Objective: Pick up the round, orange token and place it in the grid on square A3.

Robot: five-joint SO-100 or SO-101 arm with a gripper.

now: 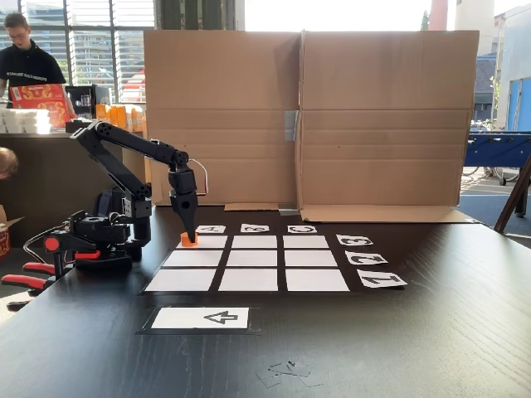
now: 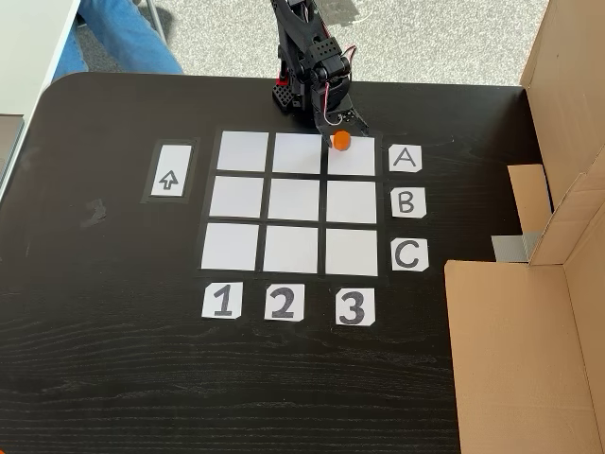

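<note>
Fixed view from the table front
Arm: black, it reaches from its base at the left and bends down to the grid point(image 1: 247, 259).
Gripper point(image 1: 187, 237): it points straight down at the back left corner cell; the tips are at the token point(image 1: 188, 240).
Jaws: wide open at the token, not holding it.
Token: small and orange, at the far left edge of square A3 point(image 1: 207, 242), low at the paper.
Cards: the letters stand behind the grid, the numbers at the right side, all seen sideways.
Arrow card point(image 1: 202, 317): alone, in front of the grid.
Cardboard wall point(image 1: 307, 116): upright behind the table point(image 1: 431, 332).
Person point(image 1: 25, 50): behind a counter, back left.

Fixed view from above
Gripper point(image 2: 342, 130): over the top edge of the top right cell, coming from the arm base above.
Token point(image 2: 341, 140): on square A3 point(image 2: 354, 163), near its upper edge, in line with the "A" card point(image 2: 405, 158) and the "3" card point(image 2: 353, 306).
Jaws: in view at the end of the gripper body, the opening is wide.
Grid point(image 2: 291, 201): the other eight cells are bare.
Arrow card point(image 2: 168, 180): left of the grid, apart.
</note>
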